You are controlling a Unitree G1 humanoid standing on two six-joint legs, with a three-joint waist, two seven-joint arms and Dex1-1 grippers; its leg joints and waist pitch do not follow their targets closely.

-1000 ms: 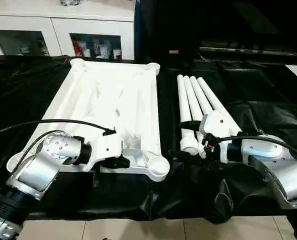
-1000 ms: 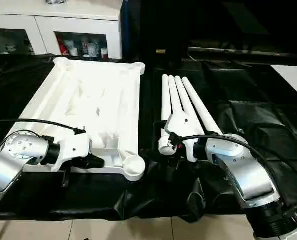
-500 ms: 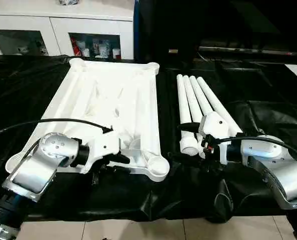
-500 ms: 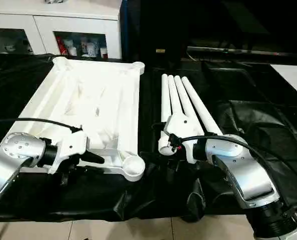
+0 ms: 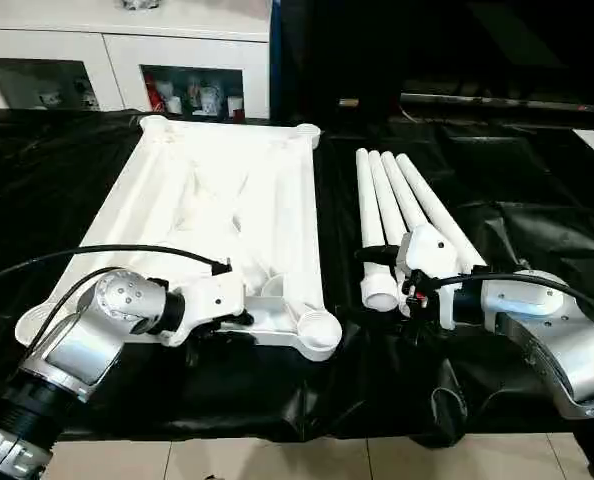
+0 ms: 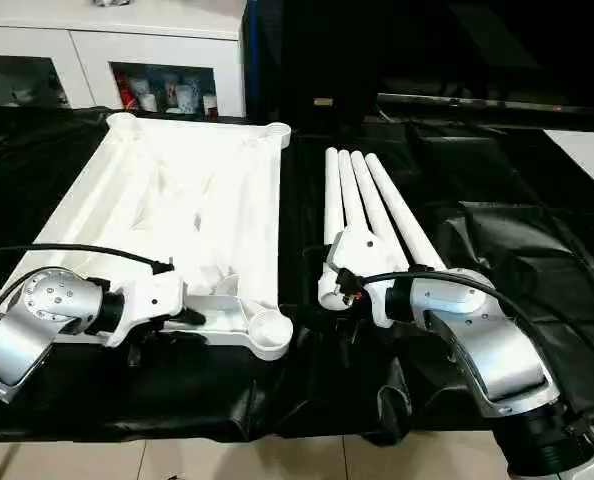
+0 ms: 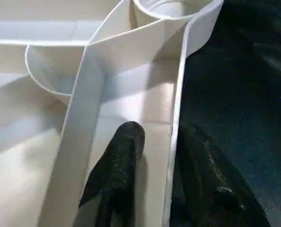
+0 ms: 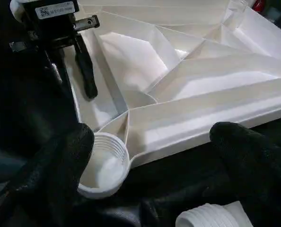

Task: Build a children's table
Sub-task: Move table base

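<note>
The white table top (image 5: 227, 200) lies ribbed underside up on black cloth, with a round corner socket (image 5: 320, 330) at its near right. Several white tube legs (image 5: 402, 195) lie side by side to its right. My left gripper (image 5: 232, 320) is at the top's near rim, open. In the left wrist view one finger (image 7: 126, 146) is inside the rim wall and the other is outside it, with a gap to the wall. My right gripper (image 5: 369, 282) stands open at the legs' near ends, and its fingers (image 8: 60, 161) are spread wide beside a threaded leg end (image 8: 211, 218).
Black cloth (image 5: 537, 200) covers the work surface, creased at the right and front. A white glass-door cabinet (image 5: 117, 60) stands behind the table top. Pale floor tiles (image 5: 277, 460) show past the front edge. Black cables run over both forearms.
My left gripper has opened and moved down slightly, so its fingers now straddle the table top's near rim. The right gripper has barely moved.
</note>
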